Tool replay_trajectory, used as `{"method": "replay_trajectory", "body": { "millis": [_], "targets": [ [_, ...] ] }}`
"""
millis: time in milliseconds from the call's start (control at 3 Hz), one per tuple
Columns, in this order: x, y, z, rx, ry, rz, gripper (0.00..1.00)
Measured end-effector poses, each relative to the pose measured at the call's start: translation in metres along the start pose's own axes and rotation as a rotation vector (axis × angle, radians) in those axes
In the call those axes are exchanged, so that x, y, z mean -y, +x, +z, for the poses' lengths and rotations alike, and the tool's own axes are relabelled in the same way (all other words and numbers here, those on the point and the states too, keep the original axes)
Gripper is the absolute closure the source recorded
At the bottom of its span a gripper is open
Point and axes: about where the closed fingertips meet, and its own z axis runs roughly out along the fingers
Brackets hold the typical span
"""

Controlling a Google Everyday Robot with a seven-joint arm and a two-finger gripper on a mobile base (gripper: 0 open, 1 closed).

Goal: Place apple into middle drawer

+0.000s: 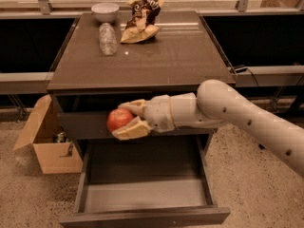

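Above the open middle drawer (pixel 142 194), toward its 11 o'clock corner, the gripper (pixel 121 121) is clamped on the apple (pixel 118 119), held in the air. Bottle (pixel 108 38), bowl (pixel 105 11) and snack bag (pixel 140 20) sit at 12 o'clock on the cabinet top (pixel 180 56); cardboard box (pixel 45 139) at 9 o'clock.

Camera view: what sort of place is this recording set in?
Probably an office break area or test kitchen: a dark drawer cabinet with a bowl, bottle and snack bag on top, and a cardboard box on the speckled floor. The gripper holds the apple above the open middle drawer.
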Motion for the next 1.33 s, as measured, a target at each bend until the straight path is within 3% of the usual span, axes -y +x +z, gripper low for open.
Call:
{"method": "replay_trajectory", "body": {
  "millis": [667,1000,1333],
  "targets": [
    [-0.015,0.113,-0.035,-0.111,0.075,0.118,1.00],
    [-0.010,0.176,-0.046,-0.173,0.112,0.202,1.00],
    [-0.010,0.179,-0.045,-0.178,0.111,0.208,1.00]
  ]
}}
